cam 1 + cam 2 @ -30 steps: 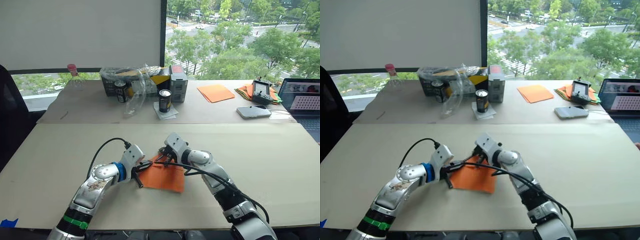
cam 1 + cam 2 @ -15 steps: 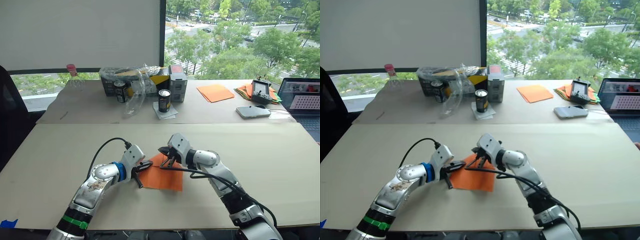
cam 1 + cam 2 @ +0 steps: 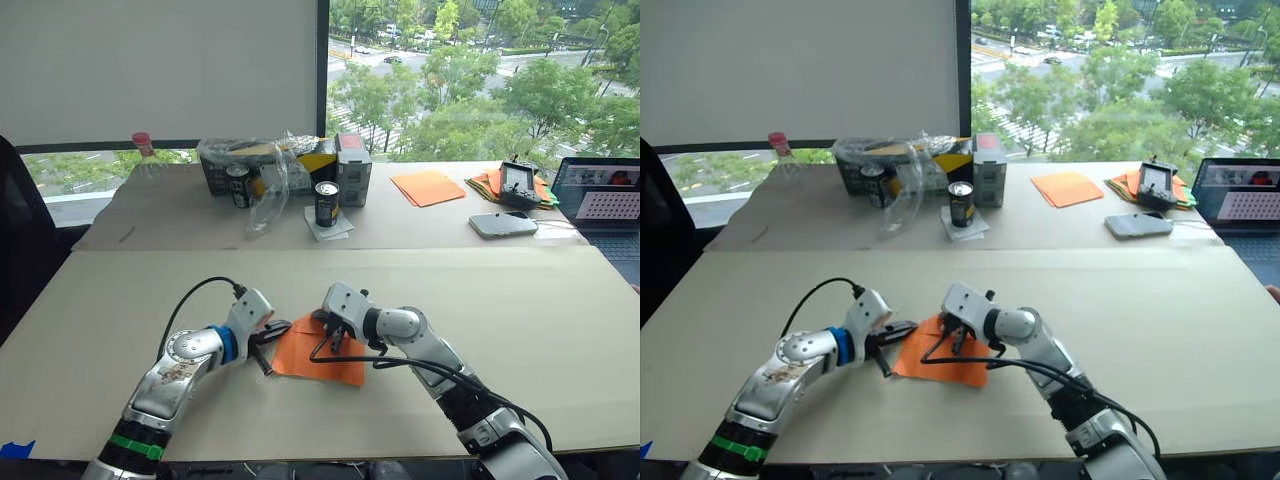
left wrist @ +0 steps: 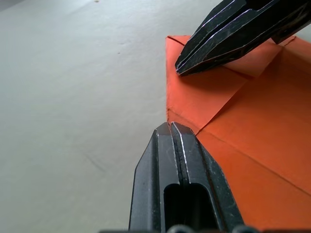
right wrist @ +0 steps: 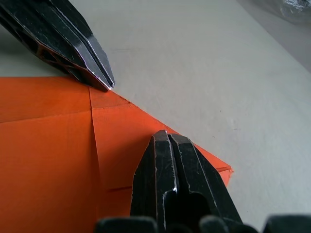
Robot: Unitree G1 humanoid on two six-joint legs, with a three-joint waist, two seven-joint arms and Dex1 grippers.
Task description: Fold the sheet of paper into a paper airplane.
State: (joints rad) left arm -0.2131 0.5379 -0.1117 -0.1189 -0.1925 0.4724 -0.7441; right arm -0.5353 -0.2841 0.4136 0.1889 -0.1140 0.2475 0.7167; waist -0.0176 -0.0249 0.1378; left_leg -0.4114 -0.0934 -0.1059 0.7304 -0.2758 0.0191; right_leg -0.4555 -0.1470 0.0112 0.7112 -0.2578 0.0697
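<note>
The sheet of paper (image 3: 325, 362), bright orange with crease lines and a folded corner flap, lies flat on the near table. Coming from the left, my left gripper (image 3: 274, 340) is shut, its tip (image 4: 170, 127) touching the sheet's left edge where a crease meets it. My right gripper (image 3: 333, 344) is shut too, its tip (image 5: 167, 137) pressing down on the folded flap near the far corner. Nothing is held between either pair of fingers. The two tips stand a short way apart on the same end of the sheet.
On the far table stand two cans (image 3: 327, 203), boxes (image 3: 353, 168), a crumpled clear bag (image 3: 268, 190) and a pink-capped bottle (image 3: 145, 152). Smooth orange sheets (image 3: 430, 186), a multicoloured paper pile (image 3: 490, 184), a phone (image 3: 502, 225) and a laptop (image 3: 600, 195) sit at the right.
My right gripper has barely moved, still down at the flap. The left gripper has moved left to the sheet's edge. The camera has shifted a little.
</note>
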